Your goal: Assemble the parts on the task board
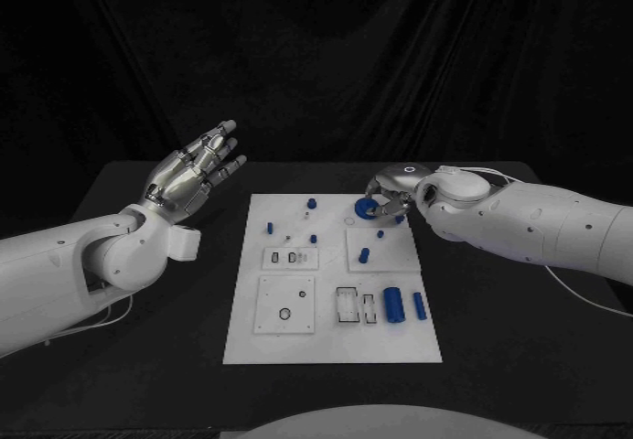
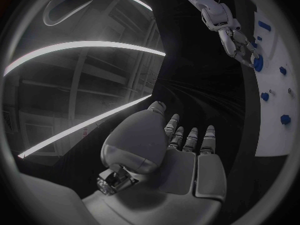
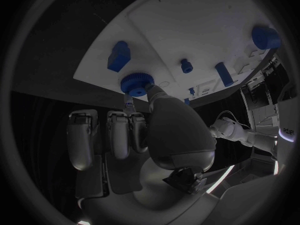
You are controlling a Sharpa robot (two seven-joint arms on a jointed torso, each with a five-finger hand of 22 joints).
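The white task board (image 1: pixel 251 343) lies in the middle of the black table. At its far right corner my right hand (image 1: pixel 391 197) pinches a blue round knurled part (image 1: pixel 361 209) between thumb and a fingertip. The right wrist view shows the thumb tip (image 3: pixel 154 91) against that round part (image 3: pixel 136 82), low over the board's edge (image 3: pixel 94 65). My left hand (image 1: pixel 198 172) is raised off the table left of the board, fingers spread and holding nothing. In the left wrist view the left hand (image 2: pixel 181 150) is open, with the right hand (image 2: pixel 239 44) on the round part (image 2: pixel 258 62).
A thick blue cylinder (image 1: pixel 391 302) and a thinner blue bar (image 1: pixel 420 306) lie on the board's right side near two slots (image 1: pixel 347 305). Small blue pegs (image 1: pixel 311 203) stand on its far half. A square plate with an oval hole (image 1: pixel 285 314) sits near left.
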